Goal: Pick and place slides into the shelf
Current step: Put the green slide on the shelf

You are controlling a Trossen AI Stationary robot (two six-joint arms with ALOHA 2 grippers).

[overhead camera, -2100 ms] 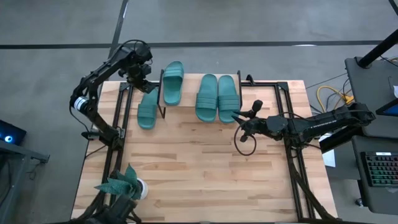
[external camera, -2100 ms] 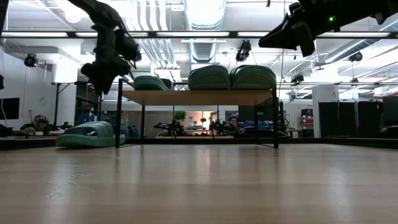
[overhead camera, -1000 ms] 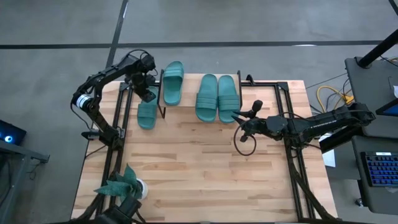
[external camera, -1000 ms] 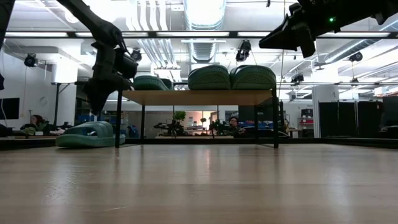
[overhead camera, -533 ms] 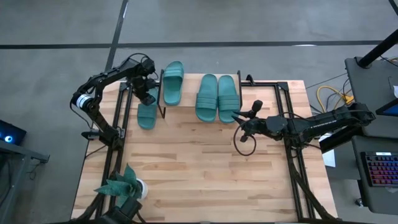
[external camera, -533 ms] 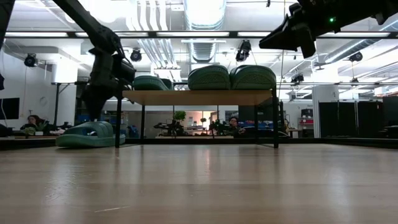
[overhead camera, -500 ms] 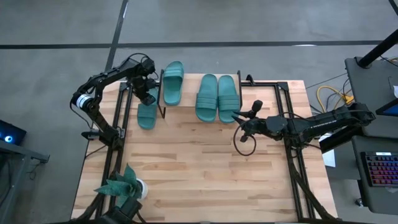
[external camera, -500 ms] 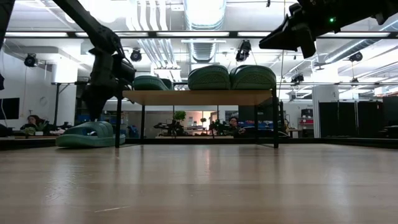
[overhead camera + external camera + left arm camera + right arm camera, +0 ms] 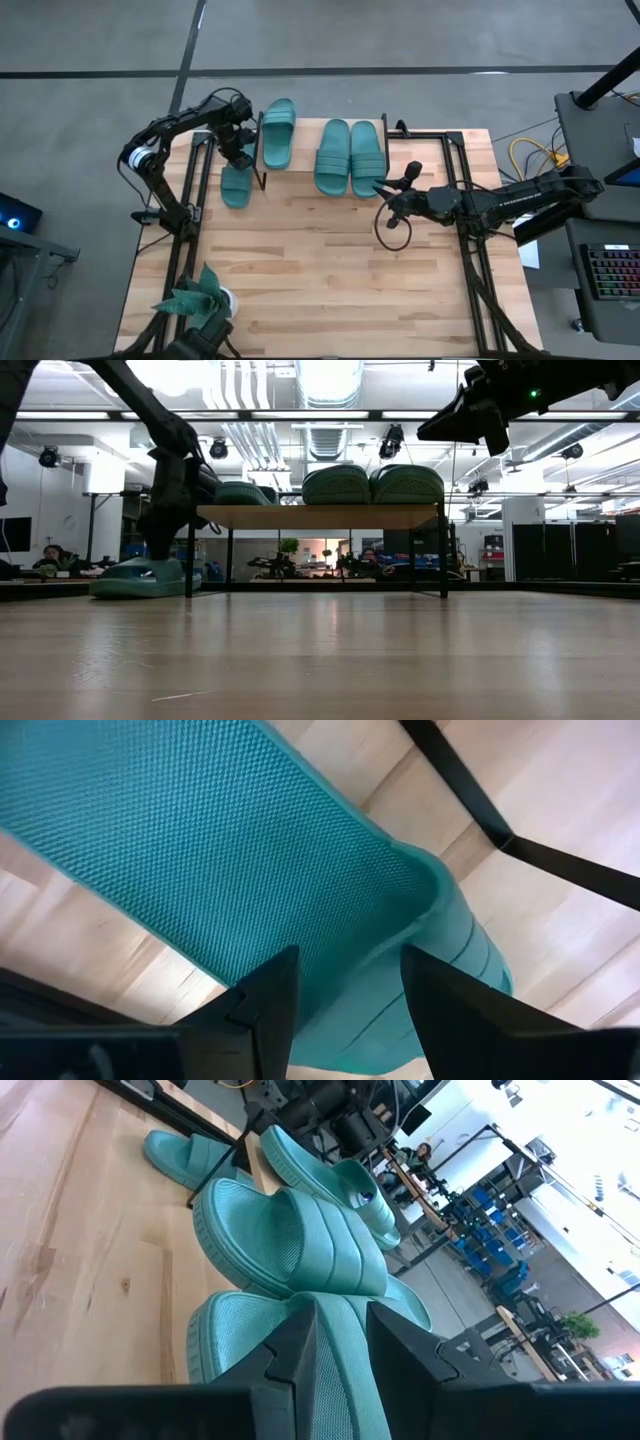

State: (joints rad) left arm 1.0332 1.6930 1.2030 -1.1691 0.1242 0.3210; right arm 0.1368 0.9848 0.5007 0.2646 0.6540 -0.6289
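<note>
left gripper (image 9: 241, 160) spread over tabletop slide (image 9: 236, 184)

A light wooden tabletop (image 9: 330, 270) of jointed planks fills the centre of the high view. A teal leafy plant (image 9: 190, 295) in a white pot (image 9: 228, 302) stands at its near-left corner. A keyboard (image 9: 612, 270) lies on a desk to the right, beside yellow cables (image 9: 530, 155). Ceiling ducts (image 9: 325, 405) and black cabinets (image 9: 560, 550) occupy the room beyond.

Grey concrete floor (image 9: 400, 35) around the table, bright ceiling lights (image 9: 330, 375) and ducts overhead, desk with keyboard (image 9: 612, 270) alongside.
</note>
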